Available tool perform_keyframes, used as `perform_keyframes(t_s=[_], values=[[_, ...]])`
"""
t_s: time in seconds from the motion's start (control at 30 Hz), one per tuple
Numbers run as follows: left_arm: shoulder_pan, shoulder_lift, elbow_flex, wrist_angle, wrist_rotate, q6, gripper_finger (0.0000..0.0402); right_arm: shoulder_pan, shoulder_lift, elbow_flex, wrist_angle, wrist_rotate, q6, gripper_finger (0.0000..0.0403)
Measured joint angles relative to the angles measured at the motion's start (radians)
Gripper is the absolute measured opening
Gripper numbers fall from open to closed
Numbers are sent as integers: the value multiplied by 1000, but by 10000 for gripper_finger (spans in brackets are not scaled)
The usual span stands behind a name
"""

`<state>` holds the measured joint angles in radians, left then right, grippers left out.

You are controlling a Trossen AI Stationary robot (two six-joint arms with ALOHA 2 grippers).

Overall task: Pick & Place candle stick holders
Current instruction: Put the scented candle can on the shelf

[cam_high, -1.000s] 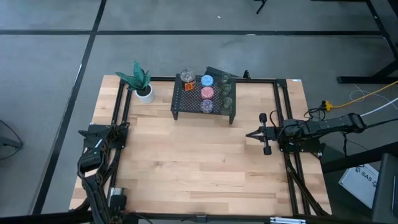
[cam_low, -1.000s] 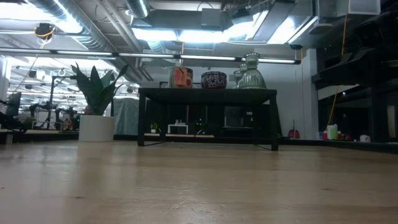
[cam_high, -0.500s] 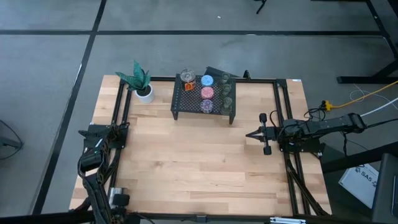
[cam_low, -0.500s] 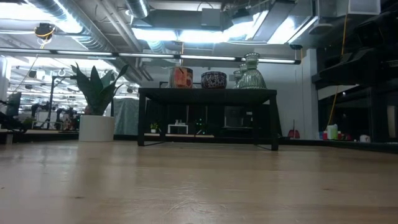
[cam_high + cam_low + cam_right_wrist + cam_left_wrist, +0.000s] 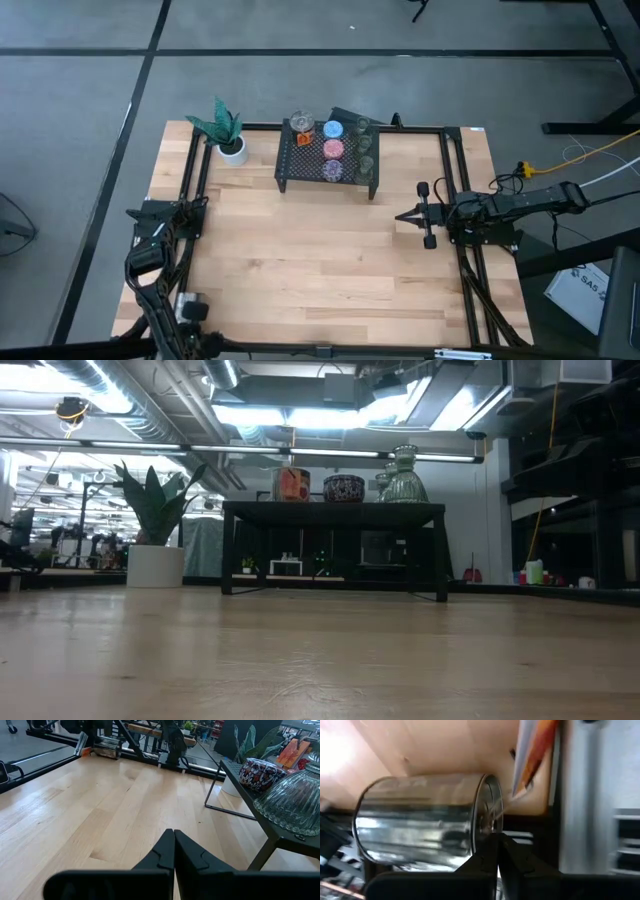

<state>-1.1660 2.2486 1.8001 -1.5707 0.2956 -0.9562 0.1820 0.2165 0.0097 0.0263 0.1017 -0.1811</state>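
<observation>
Two dark fingers [image 5: 487, 865] of the left gripper [image 5: 498, 840] are squeezed tight together, with no gap between them. Right at their tips we see the rim of a silvery holder [image 5: 420, 817], a shiny round cup lying on its side. The tips touch that rim, and they may be pinching its thin wall, but we cannot tell for sure from so close. From above, we find this gripper at the near left corner of the desk [image 5: 320, 250], right at the edge.

Farther off, the right gripper [image 5: 405, 216] waits by the right edge of the desk, about halfway along it. Its fingers are closed too, and it holds nothing.

At the middle of the far edge stands the black mesh rack [image 5: 328, 160]. On top of it we see the other candle stick holders. A blue holder [image 5: 333, 130], a pink holder [image 5: 333, 149] and a purple holder [image 5: 332, 171] sit in a row down the middle. The green glassy holders [image 5: 365, 146] sit along the rack's right side. A shiny cup with an orange mark [image 5: 302, 125] sits at the rack's far left corner.

Near the far left corner of the desk, just beside the rack, stands a white pot [image 5: 232, 150] with a green plant.
</observation>
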Motion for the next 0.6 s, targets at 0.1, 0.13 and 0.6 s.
perform_keyframes(t_s=[0.1, 0.13, 0.6], values=[[2, 0, -28, 0, -49, 35, 2, 0, 0, 0, 0, 0, 0, 3], [3, 0, -37, 0, -72, 43, 3, 0, 0, 0, 0, 0, 0, 3], [88, 0, -114, 0, -476, 254, 1, 0, 0, 0, 0, 0, 0, 3]])
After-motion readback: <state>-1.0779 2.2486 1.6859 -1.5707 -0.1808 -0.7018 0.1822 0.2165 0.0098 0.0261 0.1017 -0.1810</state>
